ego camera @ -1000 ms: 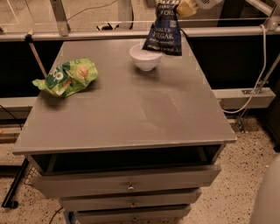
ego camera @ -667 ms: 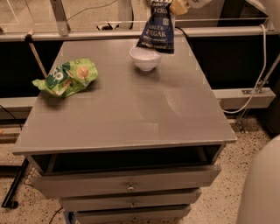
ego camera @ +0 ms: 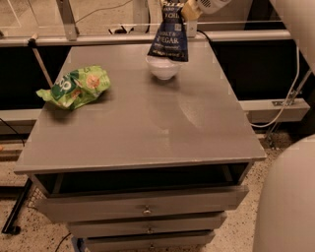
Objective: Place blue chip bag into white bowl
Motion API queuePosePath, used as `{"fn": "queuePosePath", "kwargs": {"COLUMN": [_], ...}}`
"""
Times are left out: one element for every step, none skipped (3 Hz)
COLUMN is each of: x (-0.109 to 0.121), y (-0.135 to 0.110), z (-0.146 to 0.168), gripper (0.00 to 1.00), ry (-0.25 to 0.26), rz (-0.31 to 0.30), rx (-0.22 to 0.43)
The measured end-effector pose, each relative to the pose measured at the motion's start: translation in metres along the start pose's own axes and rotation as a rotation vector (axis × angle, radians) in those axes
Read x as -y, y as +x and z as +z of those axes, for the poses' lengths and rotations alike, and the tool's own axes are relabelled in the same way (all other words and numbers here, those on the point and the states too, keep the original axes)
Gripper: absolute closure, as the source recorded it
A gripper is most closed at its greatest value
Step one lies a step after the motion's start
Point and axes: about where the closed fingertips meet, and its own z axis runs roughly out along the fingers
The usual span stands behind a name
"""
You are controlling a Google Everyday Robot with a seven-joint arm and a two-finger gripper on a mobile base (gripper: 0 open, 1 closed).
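Observation:
The blue chip bag (ego camera: 170,37) hangs upright from my gripper (ego camera: 186,11) at the top of the camera view. The gripper is shut on the bag's top edge. The bag's lower end hangs directly over the white bowl (ego camera: 163,68) and covers part of its far rim. The bowl stands near the far edge of the grey table (ego camera: 147,118). I cannot tell whether the bag touches the bowl.
A bright green snack bag (ego camera: 75,86) lies on the left side of the table. Drawers (ego camera: 145,210) sit below the tabletop. A rail and cables run behind the table. Part of my pale robot body (ego camera: 288,197) fills the lower right corner.
The gripper and the blue bag have moved left, from right of the bowl to directly above it. The camera view has not shifted.

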Motion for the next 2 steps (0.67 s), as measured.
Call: {"fn": "queuePosePath", "kwargs": {"x": [-0.008, -0.016], "y": [0.0, 0.003], "z": [0.016, 0.029], "gripper": [1.0, 1.0], "ry": [-0.034, -0.071], "rz": [0.027, 0.049], "rx": [0.001, -0.004]}}
